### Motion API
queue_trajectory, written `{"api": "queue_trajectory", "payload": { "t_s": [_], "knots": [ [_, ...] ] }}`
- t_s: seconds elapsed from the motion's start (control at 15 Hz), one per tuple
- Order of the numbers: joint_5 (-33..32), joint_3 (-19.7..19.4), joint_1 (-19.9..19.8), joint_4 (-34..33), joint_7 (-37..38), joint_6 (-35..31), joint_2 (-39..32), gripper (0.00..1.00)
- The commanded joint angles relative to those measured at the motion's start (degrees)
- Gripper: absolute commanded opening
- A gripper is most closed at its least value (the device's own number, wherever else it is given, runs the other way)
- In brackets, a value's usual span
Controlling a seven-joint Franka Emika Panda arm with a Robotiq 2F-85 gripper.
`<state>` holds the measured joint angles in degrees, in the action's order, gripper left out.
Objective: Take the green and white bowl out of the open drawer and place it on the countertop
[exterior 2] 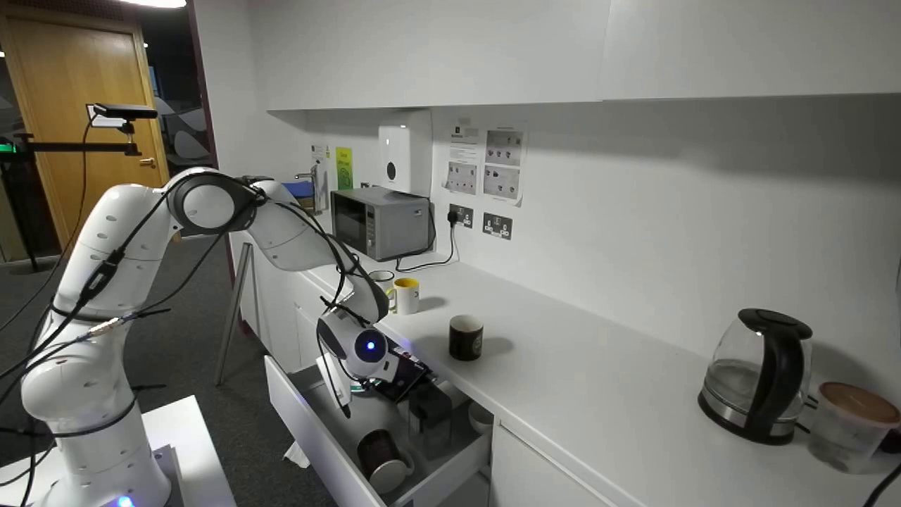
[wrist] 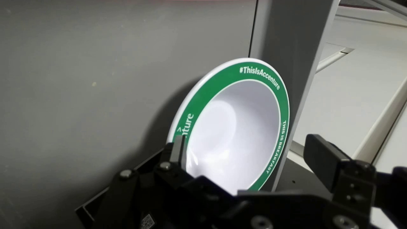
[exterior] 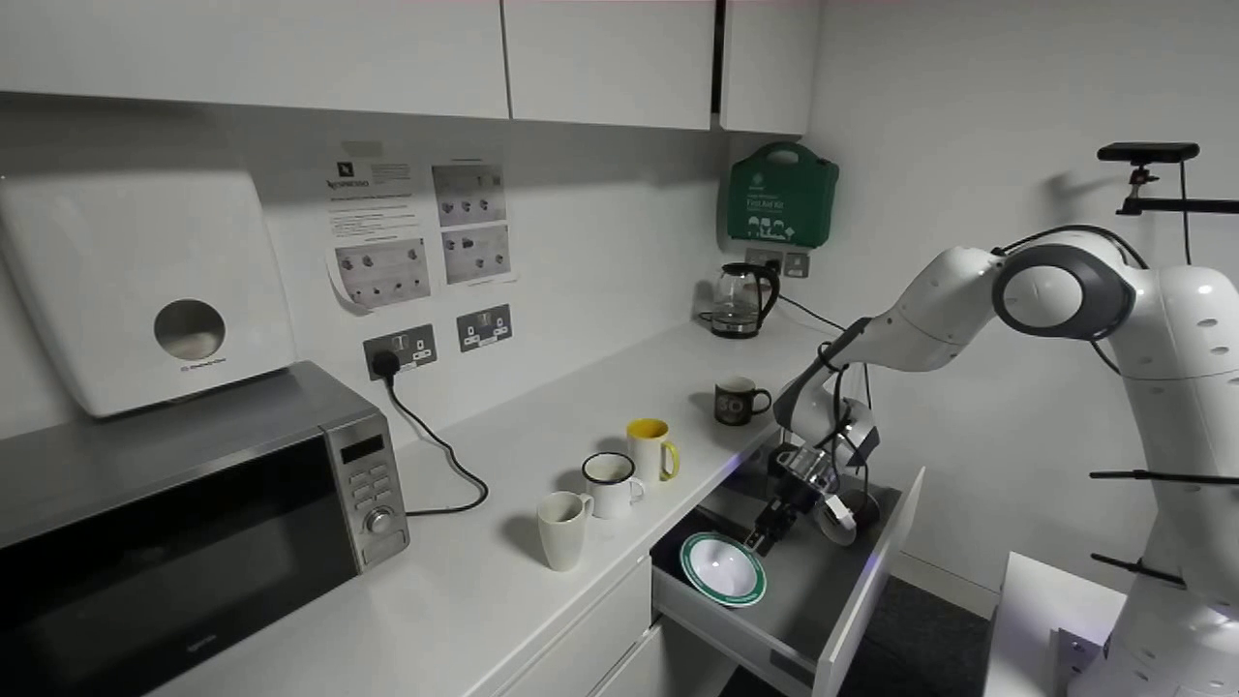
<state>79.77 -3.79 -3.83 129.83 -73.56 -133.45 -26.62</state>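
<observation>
A white bench (exterior: 455, 595) runs along the room's wall (exterior: 600, 242), with a microwave (exterior: 194, 542) and mugs (exterior: 610, 489) on it; below its edge a grey drawer (exterior: 811, 586) stands pulled out. The bowl (exterior: 723, 569) is in that drawer, at the end towards the microwave. The wrist view shows it tilted up beside the drawer's side panel (wrist: 291, 41); whether it rests on the panel I cannot tell.

The hand (wrist: 249, 152) reaches down into the drawer just beside the bowl, fingers wide apart, nothing held. From the hand, the bowl lies ahead and towards the microwave. Being round, it has no long axis to match, so the move turns on the rim (wrist: 219, 79). Seen from the wrist, the bowl sits off-centre between the fingers: the finger on that view's left (wrist: 178, 151) overlaps the green band, touching or not I cannot say, while the finger on its right (wrist: 321, 159) looks well outside it.

The side panel also shows between the fingers, so closing from here might catch it. The likely need is one finger inside the bowl and one outside, then a lift above the bench edge.
</observation>
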Motion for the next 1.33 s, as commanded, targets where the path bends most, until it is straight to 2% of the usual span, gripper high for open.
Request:
{"api": "queue_trajectory", "payload": {
  "t_s": [0.0, 0.33, 0.8, 1.27],
  "knots": [
    [-0.17, 0.0, -0.04, -0.04, 0.15, 0.05, 0.03, 1.0],
    [-0.17, 0.0, -0.04, -0.04, 0.15, 0.05, 0.03, 1.0],
    [-2.15, -2.18, -2.45, -1.44, -0.8, 1.62, -4.62, 1.0],
    [-3.07, -2.0, -2.22, -1.84, 1.86, 1.66, -5.31, 1.0]
  ]
}}
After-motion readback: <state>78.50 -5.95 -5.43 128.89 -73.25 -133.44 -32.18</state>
